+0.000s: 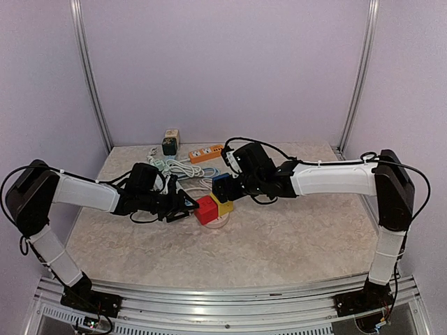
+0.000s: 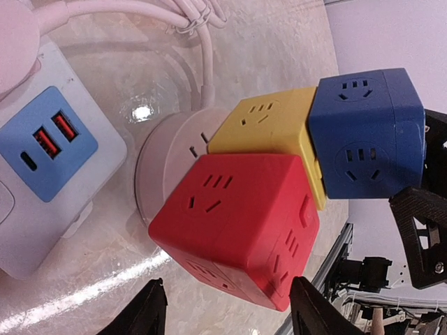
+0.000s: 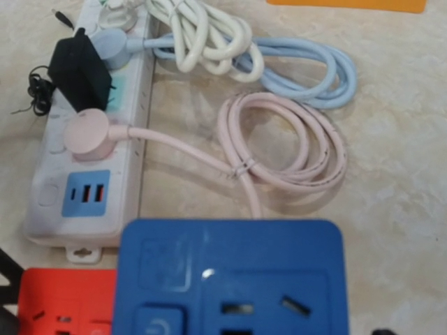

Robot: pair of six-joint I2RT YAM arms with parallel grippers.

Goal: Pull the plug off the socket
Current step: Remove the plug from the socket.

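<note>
Plugs (image 3: 89, 132), at least three, sit in one white strip (image 3: 42, 202); three socket cubes (image 2: 237, 216) cluster nearby. Left gripper (image 2: 227, 310) is about half open; the right gripper (image 1: 227, 187) gapes wide.

A pale, marble-patterned desk (image 1: 300, 237) forms the floor of a small booth. 3 plain lilac walls close it in: back wall (image 1: 230, 70), left wall (image 1: 35, 84) and right wall (image 1: 415, 77). 2 slim aluminium posts stand in the rear corners, a left post (image 1: 91, 77) and a right post (image 1: 360, 77). A ribbed metal rail (image 1: 223, 303) runs along the near edge. Light is soft and even. The left wrist view shows a glare spot (image 2: 142, 112) on the glossy desk.
</note>
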